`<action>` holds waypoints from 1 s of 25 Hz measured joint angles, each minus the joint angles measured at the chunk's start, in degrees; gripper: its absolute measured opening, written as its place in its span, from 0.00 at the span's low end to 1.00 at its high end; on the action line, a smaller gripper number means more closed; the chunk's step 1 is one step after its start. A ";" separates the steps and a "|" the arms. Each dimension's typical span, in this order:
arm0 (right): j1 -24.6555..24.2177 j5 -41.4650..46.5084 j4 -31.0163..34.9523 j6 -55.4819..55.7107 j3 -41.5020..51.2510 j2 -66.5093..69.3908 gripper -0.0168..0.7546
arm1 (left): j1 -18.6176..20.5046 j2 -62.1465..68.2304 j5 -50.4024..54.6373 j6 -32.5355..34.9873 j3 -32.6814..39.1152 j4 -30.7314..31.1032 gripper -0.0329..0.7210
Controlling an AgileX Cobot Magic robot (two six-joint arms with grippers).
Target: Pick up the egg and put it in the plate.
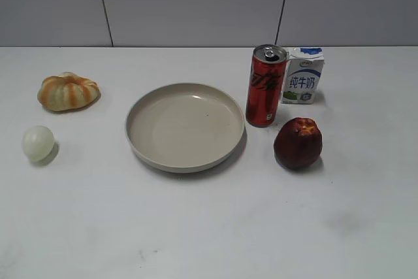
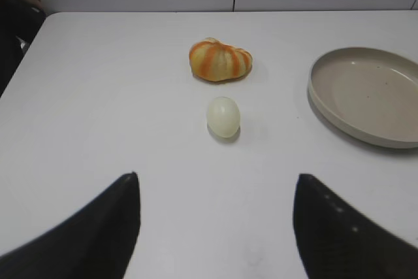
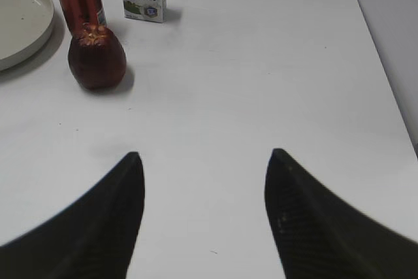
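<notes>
The table (image 1: 209, 227) is white and carries every item. The plate (image 1: 185, 126) is my landmark: a beige, shallow round dish with a raised rim, nothing in it.

Right of the plate, just beside its rim, a red drinks can (image 1: 266, 85) stands upright. A small blue-and-white milk carton (image 1: 303, 75) stands right of the can, slightly farther back. A dark red fruit (image 1: 298, 142) sits in front of the can, near the plate's right edge but apart from it.

Left of the plate, well apart from it, lies an orange-and-white ribbed pumpkin-shaped item (image 1: 68, 91). The egg (image 1: 38, 142), pale cream-white, rests on the table in front of that item and farther left of the plate.

Neither of my arms appears in the exterior view. My left gripper (image 2: 215, 223) hovers above the table, fingers spread wide with nothing between them, aimed at the egg (image 2: 223, 116), which lies ahead of the fingertips and apart from them. My right gripper (image 3: 202, 210) is likewise spread and empty, held over bare table to the right of the plate, with the fruit (image 3: 96, 57) ahead at its left.
</notes>
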 joint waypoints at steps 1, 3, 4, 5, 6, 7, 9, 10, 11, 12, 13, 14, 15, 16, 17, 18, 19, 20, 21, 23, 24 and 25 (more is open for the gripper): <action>0.00 0.00 0.00 0.00 0.00 0.00 0.60 | 0.00 0.00 0.00 -0.04 0.00 0.00 0.75; 0.00 0.00 0.00 0.00 0.00 0.00 0.60 | 0.00 0.00 0.00 0.02 0.00 0.00 0.75; 0.00 0.00 0.00 0.00 0.00 0.00 0.60 | 0.00 0.00 0.00 -0.08 0.00 0.05 0.75; 0.00 0.00 0.00 0.00 0.00 0.00 0.60 | 0.00 0.00 0.00 -0.04 0.00 0.05 0.75; 0.00 0.00 0.00 0.00 0.00 0.00 0.60 | 0.00 0.00 0.00 0.02 0.00 0.05 0.75; 0.00 0.00 0.00 0.00 0.00 0.00 0.60 | 0.00 0.00 0.00 -0.03 0.00 0.05 0.75; 0.00 0.00 0.00 0.00 0.00 0.00 0.60 | 0.00 0.00 -0.24 0.02 0.00 0.11 0.75; 0.00 0.00 0.00 0.00 0.00 0.00 0.60 | 0.00 0.00 -0.57 -0.03 -0.13 0.11 0.75; 0.00 0.00 0.00 0.00 0.00 0.00 0.60 | 0.00 0.40 -1.37 -0.07 -0.39 0.16 0.75; 0.00 0.00 0.00 0.00 0.00 0.00 0.60 | 0.00 1.18 -3.06 -0.02 -0.69 0.22 0.75; 0.00 0.00 0.00 0.00 0.00 0.00 0.60 | 0.00 2.08 -5.78 -0.02 -0.97 0.22 0.75; 0.00 0.00 0.00 0.00 0.00 0.00 0.60 | 0.00 3.56 -8.33 -0.02 -1.16 0.27 0.75; 0.00 0.00 0.00 0.00 0.00 0.00 0.60 | 0.00 5.54 -11.45 -0.01 -1.21 0.27 0.75; 0.00 0.00 0.00 0.00 0.00 0.00 0.60 | 0.00 8.06 -14.34 -0.01 -1.21 0.03 0.75; 0.00 0.00 0.00 0.00 0.00 0.00 0.60 | 0.00 10.61 -16.43 -0.01 -1.21 -0.46 0.75; 0.00 0.00 0.00 0.00 0.00 0.00 0.60 | 0.00 14.10 -18.73 -0.01 -1.21 -1.19 0.75; 0.00 0.00 0.00 0.00 0.00 0.00 0.60 | 0.00 17.99 -21.02 -0.01 -1.21 -2.29 0.75; 0.00 0.00 0.00 0.00 0.00 0.00 0.60 | 0.00 21.38 -23.29 -0.01 -1.21 -3.46 0.75; 0.00 0.00 0.00 0.00 0.00 0.00 0.60 | 0.00 25.61 -24.94 -0.01 -1.53 -4.50 0.75; 0.00 0.00 0.00 0.00 0.00 0.00 0.60 | 0.00 34.54 -27.99 -0.01 -2.91 -6.46 0.75; 0.00 0.00 0.00 0.00 0.00 0.00 0.60 | 0.00 38.34 -28.72 0.03 -4.18 -7.12 0.75; 0.00 0.00 0.00 0.00 0.00 0.00 0.60 | 0.00 42.86 -29.06 -0.06 -5.82 -7.47 0.75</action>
